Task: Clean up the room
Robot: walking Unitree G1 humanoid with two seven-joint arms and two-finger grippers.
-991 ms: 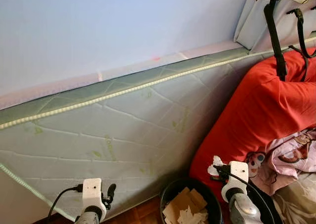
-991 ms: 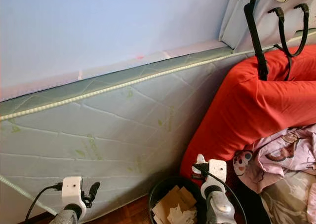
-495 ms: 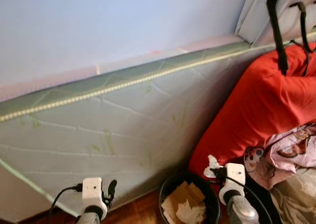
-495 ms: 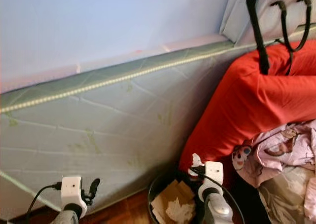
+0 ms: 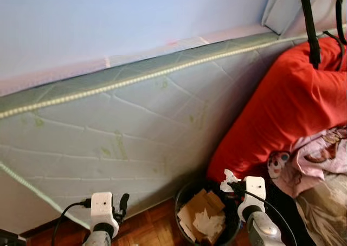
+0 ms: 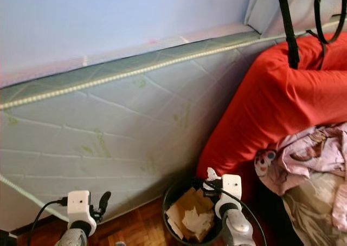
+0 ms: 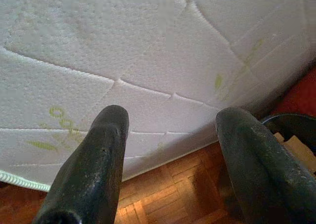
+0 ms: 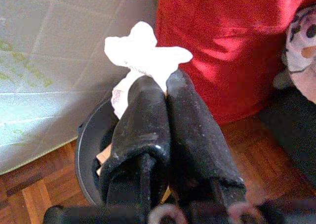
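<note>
Right claw (image 8: 165,88): fingers pressed together, pinching a crumpled white tissue (image 8: 144,56); in the head views it sits just above the near right rim of the bin.
Left claw (image 7: 170,150): fingers spread wide with nothing between them, held low over the parquet floor (image 7: 163,194) and pointing at the mattress.
Tissue: sticks out past the right claw's fingertips, above the bin's edge, not yet inside it.
Bin (image 5: 184,194): round and black, standing on the floor between the mattress and the red cushion, close to both; it holds brown cardboard pieces (image 5: 203,205) and crumpled white paper (image 5: 209,223).
Head views add: a fuller view of the bin's contents, and both white wrist housings, which the wrist views lack.
Right wrist view adds: the closed grip on the tissue, seen plainly, with the bin's dark rim behind the fingers.
Mattress (image 5: 135,127): pale quilted, green leaf print, leaning on its long edge against the light blue wall (image 5: 108,18).
Red cushion (image 5: 287,110): big and bulging, right of the mattress, with black straps (image 5: 309,24) hanging over its top.
Pink printed cloth (image 5: 314,159): bunched against the cushion's lower right.
</note>
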